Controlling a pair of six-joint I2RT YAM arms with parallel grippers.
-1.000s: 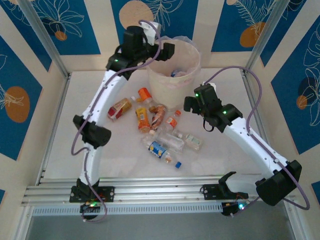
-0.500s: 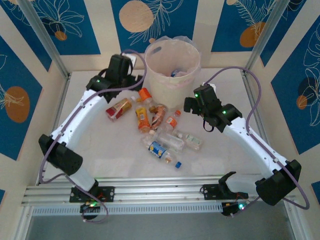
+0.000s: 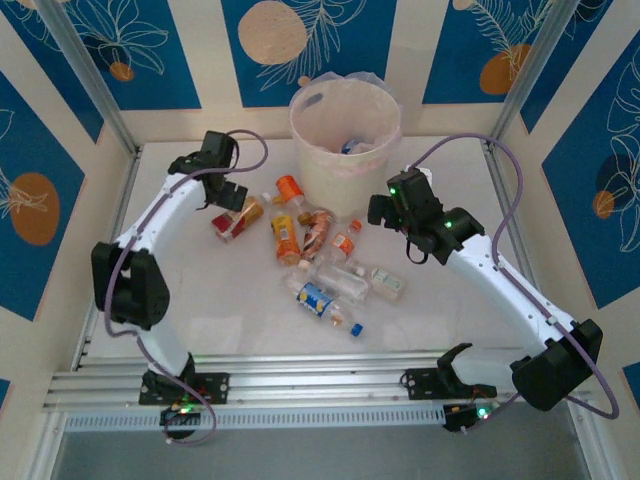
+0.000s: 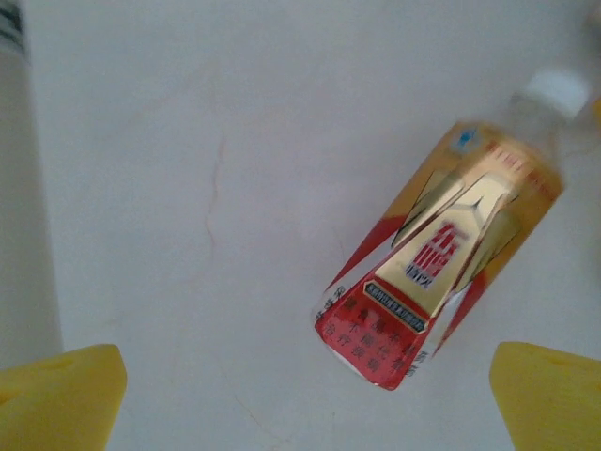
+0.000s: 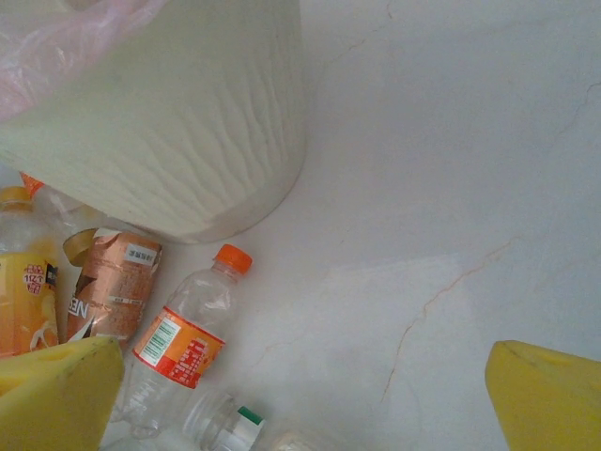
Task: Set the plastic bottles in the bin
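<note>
1. the left gripper (image 3: 226, 192) hangs over the far left part of the table (image 3: 190, 290), with its jaws spread wide and nothing between them.
2. just under it a red and gold bottle (image 4: 441, 272) lies on its side, the white cap pointing away from the gripper. in the left wrist view the yellow fingertips (image 4: 58, 396) stand at both bottom corners and touch neither the bottle nor each other.
3. the bin (image 3: 340, 170) stands upright at the far middle of the table, near the back wall. the pink bag is folded over its rim, and something blue lies inside.
4. the right gripper (image 3: 384, 212) is just beside the right side of the bin, well above the table, also fully open and empty.
5. in the right wrist view an orange-capped bottle (image 5: 188, 338) lies close to the foot of the bin without touching it. a copper-labelled bottle (image 5: 113, 291) lies beside it on the left.
6. the other bottles lie in a loose heap in front of the bin, among them a juice bottle (image 3: 285, 238) and a blue-labelled bottle (image 3: 318, 297).
7. bare table is left of the heap up to the left frame, and also right of the bin. the near edge is closed by a metal rail (image 3: 300, 385).
</note>
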